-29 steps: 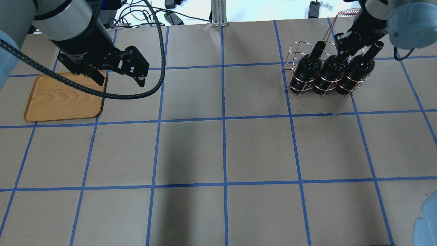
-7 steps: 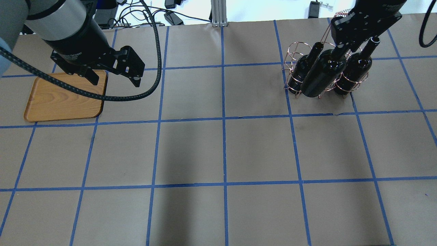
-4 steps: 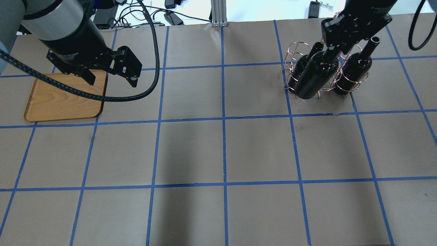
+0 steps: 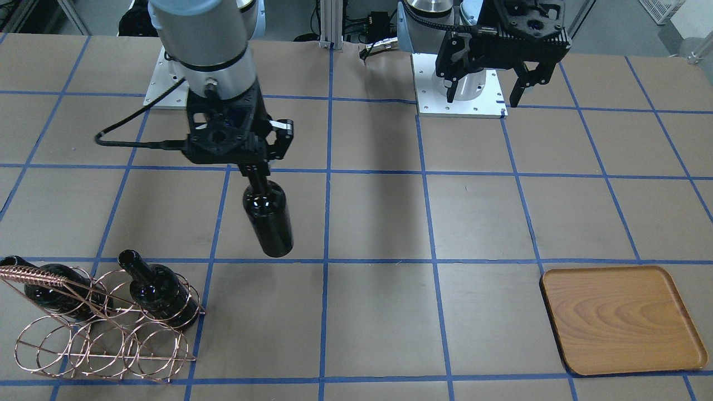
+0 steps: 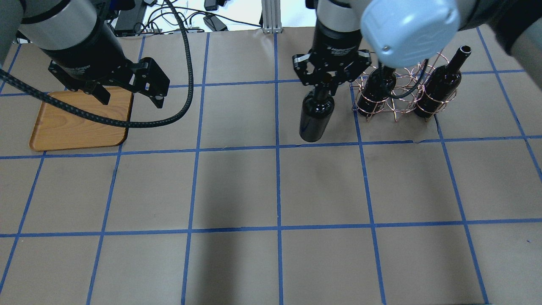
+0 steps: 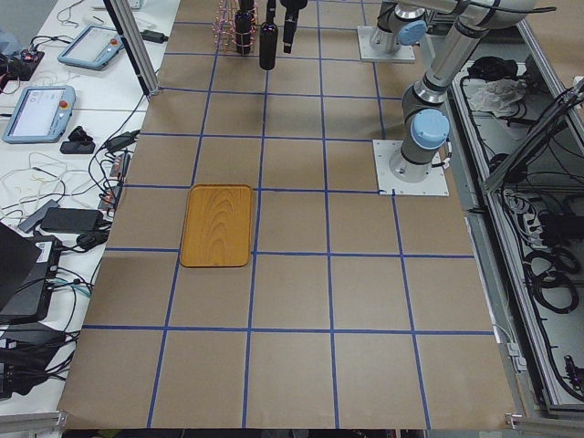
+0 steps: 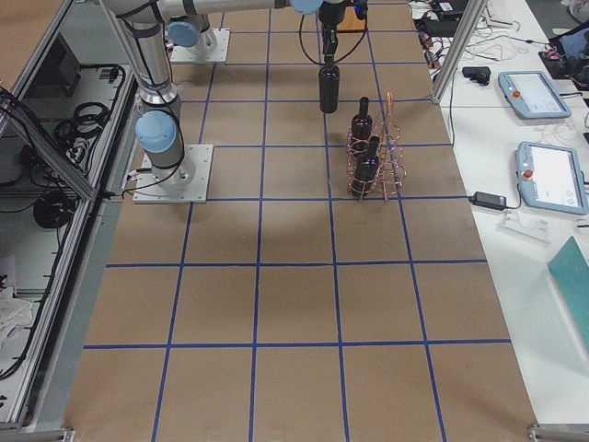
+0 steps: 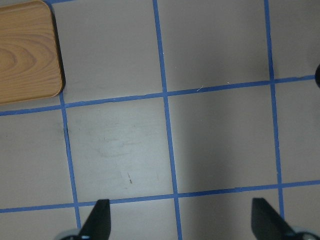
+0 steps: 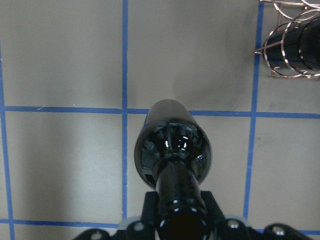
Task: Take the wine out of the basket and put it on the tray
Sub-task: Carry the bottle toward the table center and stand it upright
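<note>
Basket (image 4: pixel 106 355): thin copper-coloured wire, round rings on a triangular frame, with a twisted handle bar (image 4: pixel 30 273). Two glossy dark bottles (image 4: pixel 159 292) stand in its rings.
Tray (image 4: pixel 618 317): flat pale wood with visible grain, rounded corners and a low rim, well apart from the basket.
Wine (image 4: pixel 268 220): plain near-black glass with a slim neck. It is out of the basket and hangs base-down just beside it, between basket and tray.
Right gripper (image 4: pixel 253 167): black fingers clamped on the wine's neck.
Left gripper (image 4: pixel 483 96): fingers spread wide, holding nothing, above the table near the tray.
Table (image 5: pixel 237 186): brown paper with a blue tape grid.
Room: cables and an aluminium post (image 5: pixel 271 15) lie past the table's edge, and teach pendants (image 6: pixel 36 109) lie on a white bench.
Views: the right wrist camera looks straight down the neck onto the wine's shoulder. The left wrist camera shows only two fingertips (image 8: pixel 97 222), paper and a tray corner. In the overhead view the arm's blue cap (image 5: pixel 408 29) hides one basket bottle's neck.
</note>
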Tool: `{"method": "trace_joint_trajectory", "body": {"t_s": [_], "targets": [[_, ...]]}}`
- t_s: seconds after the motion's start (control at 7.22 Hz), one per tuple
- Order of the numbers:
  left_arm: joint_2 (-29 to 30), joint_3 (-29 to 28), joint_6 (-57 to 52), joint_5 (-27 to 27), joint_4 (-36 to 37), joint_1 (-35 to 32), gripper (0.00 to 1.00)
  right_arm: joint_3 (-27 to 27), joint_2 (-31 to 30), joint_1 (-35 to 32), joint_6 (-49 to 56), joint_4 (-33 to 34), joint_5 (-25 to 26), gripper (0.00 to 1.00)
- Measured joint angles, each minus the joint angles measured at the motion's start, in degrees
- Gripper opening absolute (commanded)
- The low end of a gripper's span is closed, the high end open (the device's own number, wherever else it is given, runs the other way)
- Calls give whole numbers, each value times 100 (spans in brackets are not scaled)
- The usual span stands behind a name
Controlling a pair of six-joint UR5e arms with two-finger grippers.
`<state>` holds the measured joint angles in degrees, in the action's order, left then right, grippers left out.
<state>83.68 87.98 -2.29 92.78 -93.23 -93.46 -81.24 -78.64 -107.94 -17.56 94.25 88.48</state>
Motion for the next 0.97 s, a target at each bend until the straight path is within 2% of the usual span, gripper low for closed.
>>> {"method": "trace_joint_trajectory", "body": {"t_s": [0.42,0.69,0.97], "targets": [[0,0,0,14,15,3,100,-29,362,-692,-958,453,-5,0],[-6,0,0,19,17,3,100,-38,602,-795,-1239,769,-8,0],[-17,0,0,20,16,3,100,-64,657,-837,-1348,783,-22,0]]}}
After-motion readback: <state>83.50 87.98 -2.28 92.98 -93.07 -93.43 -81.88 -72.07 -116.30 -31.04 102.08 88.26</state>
